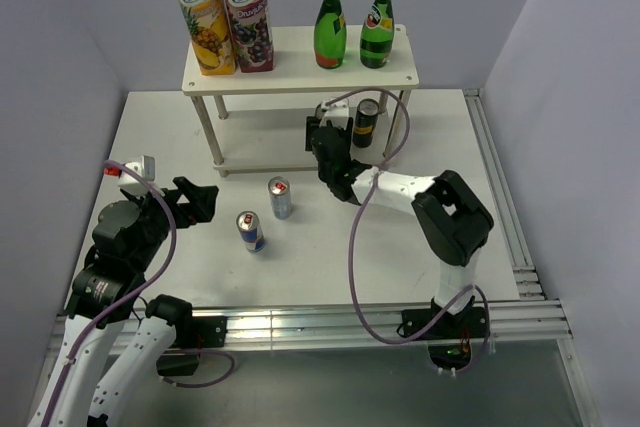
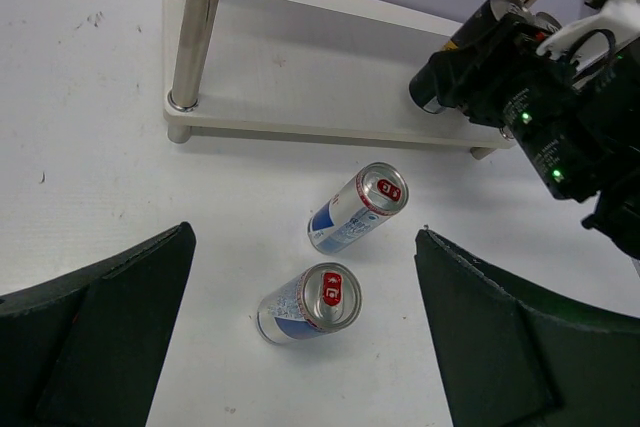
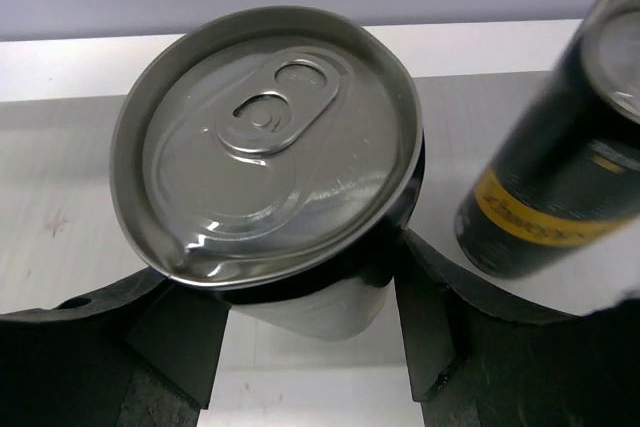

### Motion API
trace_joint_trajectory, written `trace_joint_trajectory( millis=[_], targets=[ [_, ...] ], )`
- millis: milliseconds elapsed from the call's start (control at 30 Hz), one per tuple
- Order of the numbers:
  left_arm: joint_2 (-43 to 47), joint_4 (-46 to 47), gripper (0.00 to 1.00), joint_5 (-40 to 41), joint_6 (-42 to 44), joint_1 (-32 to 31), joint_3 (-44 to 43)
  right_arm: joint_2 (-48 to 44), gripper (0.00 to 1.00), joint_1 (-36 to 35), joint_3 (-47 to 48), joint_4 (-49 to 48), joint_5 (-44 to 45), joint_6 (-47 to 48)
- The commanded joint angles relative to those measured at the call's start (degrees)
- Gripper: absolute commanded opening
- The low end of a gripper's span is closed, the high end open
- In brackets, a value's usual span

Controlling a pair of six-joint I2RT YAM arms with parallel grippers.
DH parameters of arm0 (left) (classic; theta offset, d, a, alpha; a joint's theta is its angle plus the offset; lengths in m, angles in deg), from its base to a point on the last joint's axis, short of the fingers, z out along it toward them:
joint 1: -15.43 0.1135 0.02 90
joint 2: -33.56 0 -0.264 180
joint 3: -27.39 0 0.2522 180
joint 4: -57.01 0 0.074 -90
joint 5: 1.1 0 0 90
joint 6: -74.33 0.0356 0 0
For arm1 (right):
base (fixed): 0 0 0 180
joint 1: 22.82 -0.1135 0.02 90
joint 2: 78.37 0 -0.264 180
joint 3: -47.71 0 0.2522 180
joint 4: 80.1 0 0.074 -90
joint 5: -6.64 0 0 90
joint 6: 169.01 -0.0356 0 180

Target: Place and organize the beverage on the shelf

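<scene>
- We see the left tool spread wide and empty, its arm high over the surface, facing two upright cans.
- The right tool pinches a silver-topped can, arm extended forward.
- This can sits at the shelf's lower board, just beside a black can.

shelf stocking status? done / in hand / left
Done: two juice cartons and two green bottles stand on the shelf's top board; a black can sits on the lower one. In hand: right tool shut on a silver-lidded can beside it. Left: two blue-and-silver cans on the table, left tool open over them.
</scene>
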Motion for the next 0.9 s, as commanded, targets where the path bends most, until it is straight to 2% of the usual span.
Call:
trace_joint_trajectory(
  millis=[0,167,433,467,500,533,567,633,733,867],
  targets=[
    [0.46,2.22,0.99,-1.15,1.26,0.35,0.42,2.44,0.0,1.39,6.63,-3.15,1.66,0.03],
    [0.38,2.3,0.99,-1.33,1.26,0.18,0.51,7.28,0.0,3.5,10.68,-0.95,2.19,-3.4],
    [0.11,2.39,0.99,-1.33,1.26,0.09,0.6,8.6,0.0,4.3,11.39,-0.24,2.9,-5.51],
    [0.11,2.39,0.99,-1.33,1.26,0.09,0.51,8.43,0.03,4.38,11.38,0.54,2.55,-5.86],
    [0.03,2.39,0.99,-1.33,1.26,0.18,0.51,8.34,0.16,4.38,11.38,0.72,2.29,-6.04],
    [0.03,2.3,0.99,-1.33,1.26,0.09,0.51,7.91,0.34,4.38,10.78,0.64,1.59,-5.96],
    [0.03,2.3,0.99,-1.24,1.26,0.09,0.51,7.64,0.63,4.38,10.42,0.29,1.23,-5.96],
    [0.11,2.3,0.99,-1.15,1.26,0.09,0.51,6.76,0.88,4.3,9.28,-0.06,0.79,-5.87],
    [-0.06,2.3,0.99,-0.98,1.26,0.09,0.51,5.36,1.0,4.03,7.44,-0.33,-0.26,-5.61],
    [-0.24,2.13,0.99,-0.71,1.08,0.09,0.42,2.72,1.0,3.16,5.06,-1.03,-0.44,-4.99]
  ],
)
